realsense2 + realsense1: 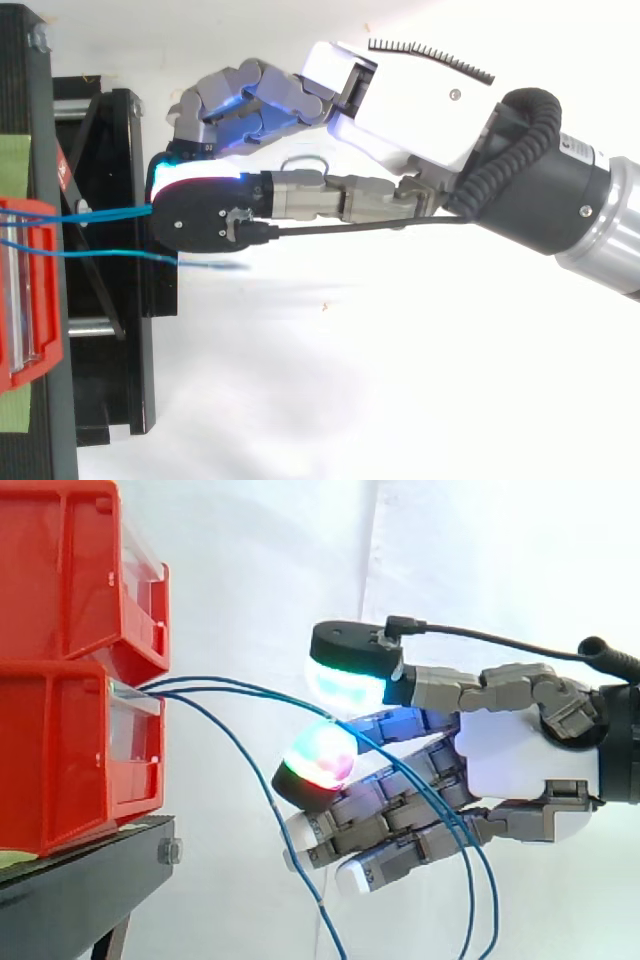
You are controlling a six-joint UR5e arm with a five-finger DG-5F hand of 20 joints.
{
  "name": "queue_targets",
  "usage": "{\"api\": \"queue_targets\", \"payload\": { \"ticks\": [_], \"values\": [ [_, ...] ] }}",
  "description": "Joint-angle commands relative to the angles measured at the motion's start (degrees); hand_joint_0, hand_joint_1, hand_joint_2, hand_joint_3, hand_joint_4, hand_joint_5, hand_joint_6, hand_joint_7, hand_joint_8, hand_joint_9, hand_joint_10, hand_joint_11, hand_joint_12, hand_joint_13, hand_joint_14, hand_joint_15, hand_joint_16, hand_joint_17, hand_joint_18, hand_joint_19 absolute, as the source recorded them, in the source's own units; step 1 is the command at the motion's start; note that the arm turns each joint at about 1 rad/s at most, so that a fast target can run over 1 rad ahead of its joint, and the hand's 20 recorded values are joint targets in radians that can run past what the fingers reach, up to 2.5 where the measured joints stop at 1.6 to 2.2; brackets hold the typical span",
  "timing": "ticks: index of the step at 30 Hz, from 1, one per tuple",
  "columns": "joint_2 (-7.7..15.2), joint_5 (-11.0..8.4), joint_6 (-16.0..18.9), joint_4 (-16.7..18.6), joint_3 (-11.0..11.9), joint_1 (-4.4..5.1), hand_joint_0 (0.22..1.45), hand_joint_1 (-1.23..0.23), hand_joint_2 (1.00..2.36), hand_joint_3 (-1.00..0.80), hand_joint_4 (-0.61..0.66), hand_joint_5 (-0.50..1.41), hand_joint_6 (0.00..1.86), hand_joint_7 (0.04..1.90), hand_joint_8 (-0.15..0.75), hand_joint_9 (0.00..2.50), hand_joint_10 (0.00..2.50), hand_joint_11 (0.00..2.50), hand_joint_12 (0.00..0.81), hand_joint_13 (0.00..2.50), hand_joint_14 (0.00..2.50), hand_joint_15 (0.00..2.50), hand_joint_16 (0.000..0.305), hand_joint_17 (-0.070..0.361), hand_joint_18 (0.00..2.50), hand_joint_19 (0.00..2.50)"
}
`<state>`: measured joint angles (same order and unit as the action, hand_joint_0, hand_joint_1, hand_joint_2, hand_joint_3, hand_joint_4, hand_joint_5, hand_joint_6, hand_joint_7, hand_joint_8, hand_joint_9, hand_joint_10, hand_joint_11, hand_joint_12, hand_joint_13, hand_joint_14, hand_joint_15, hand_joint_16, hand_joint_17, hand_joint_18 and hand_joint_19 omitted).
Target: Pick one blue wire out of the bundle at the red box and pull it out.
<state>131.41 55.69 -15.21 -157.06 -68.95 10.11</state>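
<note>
By the grey robot hand (510, 750), two thin blue wires run between glowing pads (320, 755) just outside the red plastic box (60, 750), and could be lost if neighbouring wires (100, 254) are snagged.

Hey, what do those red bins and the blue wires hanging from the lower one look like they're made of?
The red bins look like moulded plastic: glossy, uniform colour, with clear front panels. The blue wires seem thin flexible cable, likely plastic-sheathed, draping in smooth curves.
</note>
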Motion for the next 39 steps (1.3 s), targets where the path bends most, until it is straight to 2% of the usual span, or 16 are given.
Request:
{"api": "queue_targets", "payload": {
  "ticks": [1, 12, 26, 39],
  "values": [
    [-0.01, 0.03, 0.00, 0.00, 0.04, 0.00, 0.57, -0.56, 1.01, -0.28, 0.23, -0.17, 0.91, 1.07, 0.374, 0.72, 0.01, 0.32, 0.434, 0.52, 0.01, 0.17, 0.055, 0.123, 0.60, 0.36],
    [-0.01, 0.03, 0.00, 0.00, -0.04, -0.09, 0.59, -0.72, 1.02, -0.23, 0.23, -0.17, 0.92, 1.08, 0.372, 0.74, 0.01, 0.33, 0.430, 0.53, 0.01, 0.17, 0.054, 0.121, 0.62, 0.36],
    [-0.01, 0.03, 0.00, 0.00, 0.04, -0.09, 0.65, -0.89, 1.01, -0.32, 0.18, -0.18, 0.93, 1.07, 0.352, 0.72, 0.01, 0.34, 0.425, 0.53, 0.01, 0.17, 0.052, 0.118, 0.61, 0.36],
    [-0.01, -0.06, 1.06, 0.00, 0.04, 0.18, 0.65, -0.86, 1.01, -0.30, 0.16, -0.19, 0.93, 1.14, 0.347, 0.72, 0.01, 0.34, 0.421, 0.53, 0.01, 0.17, 0.052, 0.118, 0.61, 0.35]
  ]
}}
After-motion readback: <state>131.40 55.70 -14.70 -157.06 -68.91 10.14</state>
